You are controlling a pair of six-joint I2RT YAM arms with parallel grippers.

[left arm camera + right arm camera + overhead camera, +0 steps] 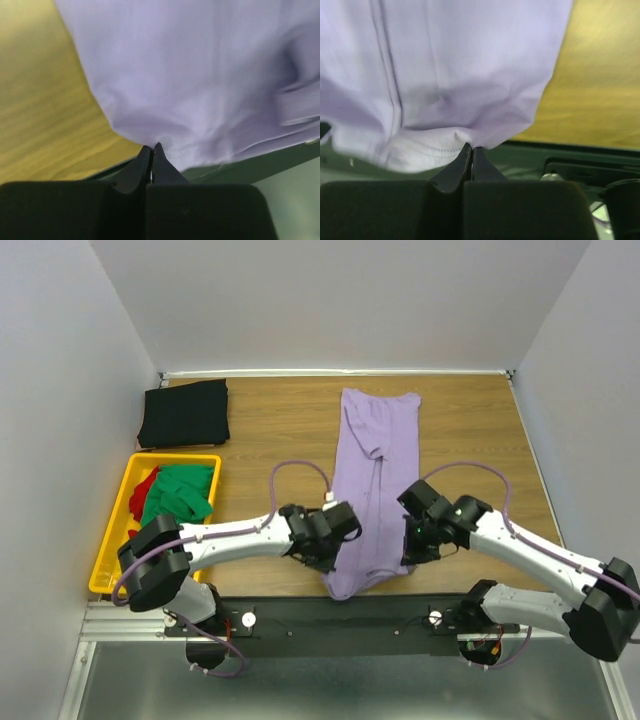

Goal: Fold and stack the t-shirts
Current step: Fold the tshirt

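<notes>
A long lavender-purple t-shirt (378,472) lies folded lengthwise down the middle of the table, its near end over the table's front edge. My left gripper (333,558) is shut on that shirt's near left edge (165,100); the fingertips (159,150) pinch the cloth. On the other side, my right gripper (408,552) is shut on the near right edge of the same shirt (445,75), with its fingertips (477,151) closed on the hem. A folded black t-shirt (185,413) lies at the far left. Green (180,494) and red (143,490) t-shirts sit bunched in the crate.
A yellow plastic crate (110,555) stands at the left edge of the table. Grey walls close in the table on three sides. The arms' black mounting rail (340,620) runs along the near edge.
</notes>
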